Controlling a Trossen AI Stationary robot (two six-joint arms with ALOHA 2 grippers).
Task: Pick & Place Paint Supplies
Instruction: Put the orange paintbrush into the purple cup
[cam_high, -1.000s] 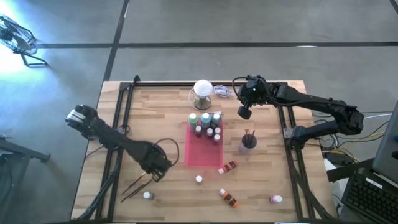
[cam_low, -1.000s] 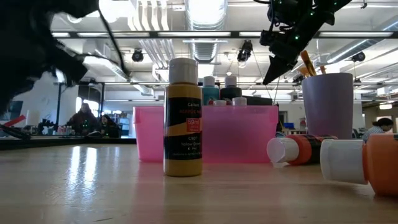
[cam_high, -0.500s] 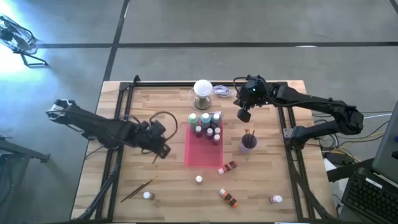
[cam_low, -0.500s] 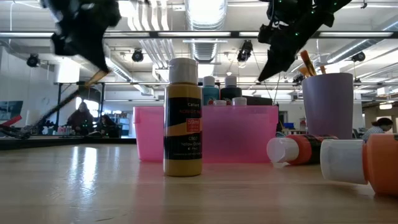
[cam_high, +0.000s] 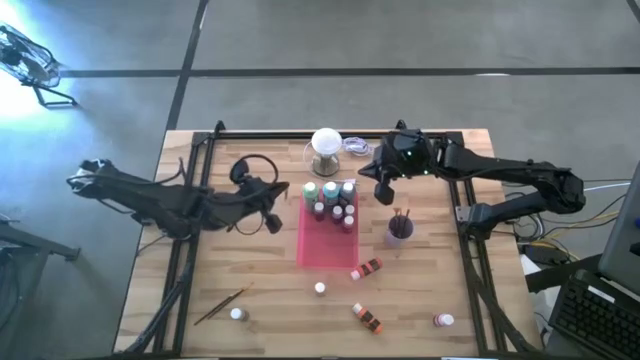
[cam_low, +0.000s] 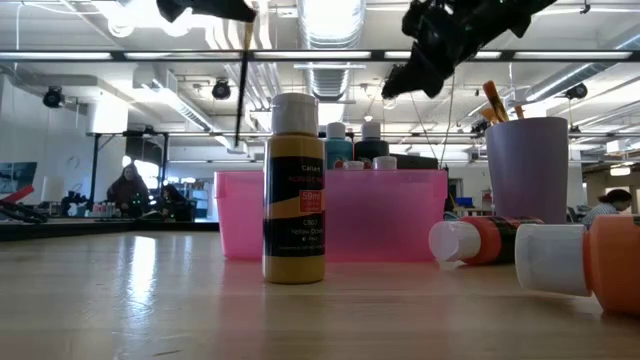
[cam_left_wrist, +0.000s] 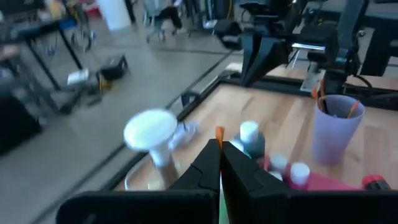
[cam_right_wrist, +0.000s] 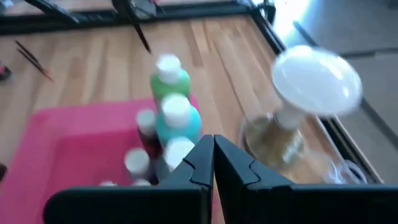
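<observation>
Nearest in low view: yellow paint bottle (cam_low: 295, 190), label too small to read (white cap). Behind it the pink tray (cam_high: 322, 245) w/ bottles. Left gripper (cam_high: 272, 222) pinches a brush (cam_low: 243, 75) beside tray; right gripper (cam_high: 384, 190) pressed together, empty, above the far end.

left claw (cam_high: 272, 222): closed, raised | right claw (cam_high: 383, 192): closed, raised, arm outstretched

The orange bottle (cam_low: 610, 262) is cut off at the low view's edge. The white ball-topped stand (cam_left_wrist: 151, 132) looks blurry.
</observation>
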